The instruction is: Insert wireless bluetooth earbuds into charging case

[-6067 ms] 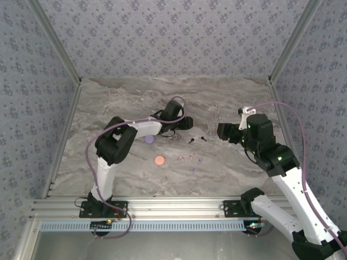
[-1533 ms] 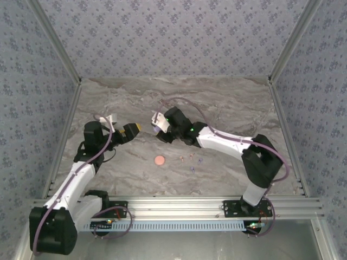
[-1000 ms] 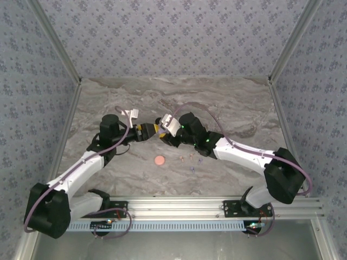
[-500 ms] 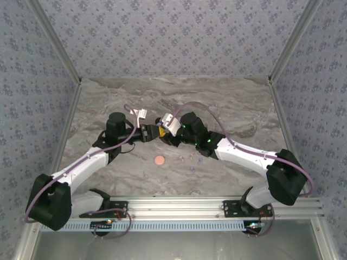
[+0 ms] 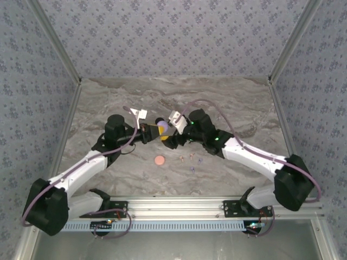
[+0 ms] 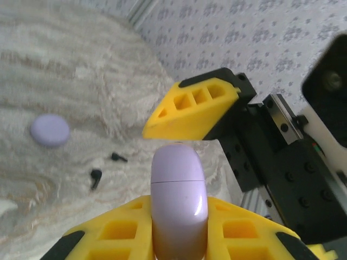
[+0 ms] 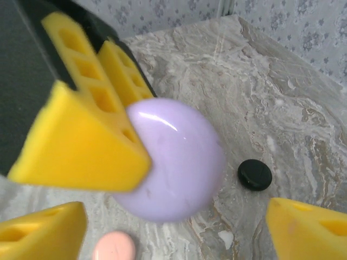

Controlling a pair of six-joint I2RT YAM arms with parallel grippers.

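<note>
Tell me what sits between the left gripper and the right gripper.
A lilac charging case, clamped by the left gripper, with the right gripper open around it; both wrist views show this.

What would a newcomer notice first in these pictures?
The lilac oval charging case, clamped in the left gripper over the middle of the marble table. The right gripper faces it, jaws open. Below them in the top view, tiny stemmed earbuds lie scattered beside a pink round disc.
</note>
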